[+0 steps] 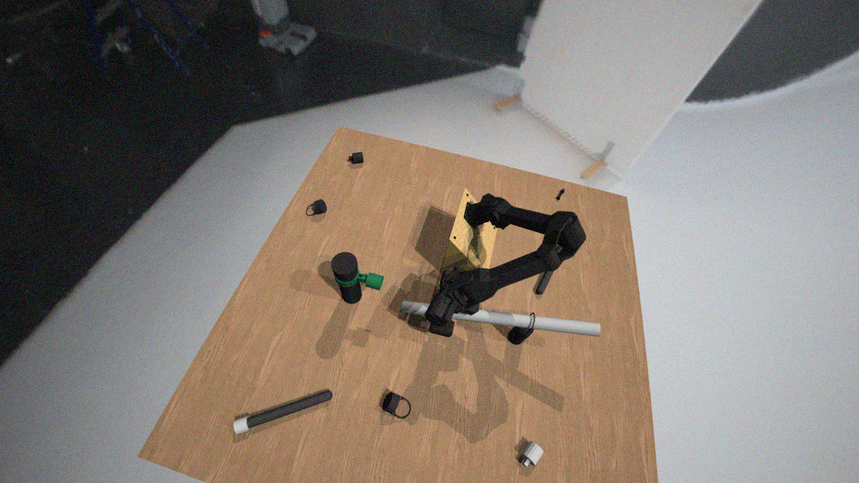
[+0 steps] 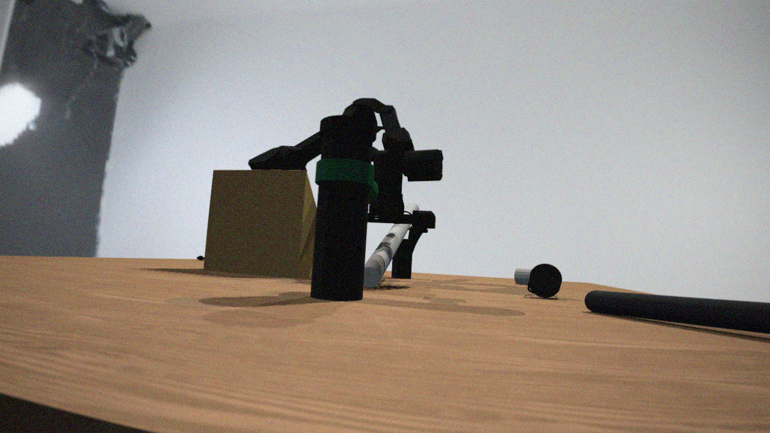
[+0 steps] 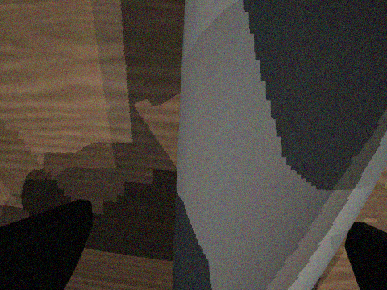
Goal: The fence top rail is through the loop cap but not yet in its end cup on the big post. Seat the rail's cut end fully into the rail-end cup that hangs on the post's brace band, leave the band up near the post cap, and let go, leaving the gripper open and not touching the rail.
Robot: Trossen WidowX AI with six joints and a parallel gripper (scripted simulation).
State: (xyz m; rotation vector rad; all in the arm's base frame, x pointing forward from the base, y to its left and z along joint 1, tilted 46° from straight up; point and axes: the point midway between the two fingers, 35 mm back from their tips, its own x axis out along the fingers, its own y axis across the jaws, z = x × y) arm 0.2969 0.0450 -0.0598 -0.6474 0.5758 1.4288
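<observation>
Top view and exterior view agree on the pincer [image 1: 459,316] [image 2: 387,242] [image 3: 222,225]: it points down over the fence rail [image 1: 498,317] [image 2: 395,232] [image 3: 222,121], between the rail's cut end [image 1: 406,306] [image 2: 372,277] and the loop cap [image 1: 517,335] [image 2: 402,263]. Its fingers stand wide apart with nothing grasped; in the wrist view the rail passes between them, top to bottom of the picture. Whether either finger brushes it, I cannot tell. The rail's long axis therefore runs crosswise to the line joining the fingertips, which looks right for a squeeze on its sides. From the pincer, one way along that axis leads to the loop cap, which carries the raised part of the rail; the other slopes down to the cut end, low by the table [image 1: 288,360] [image 2: 323,365]. Further out that same way stands the big post [image 1: 351,293] [image 2: 338,242], its green brace band [image 1: 347,283] [image 2: 344,169] below the post cap [image 1: 344,265] [image 2: 338,128], with the green end cup [image 1: 373,281] [image 2: 374,190] reaching back toward the pincer. The cup sits higher than the cut end and somewhat aside from the rail's line, so the move probably calls for closing, lifting and swinging that end into line before pushing it postward. A push too low could catch the cup's rim or shift the band.
</observation>
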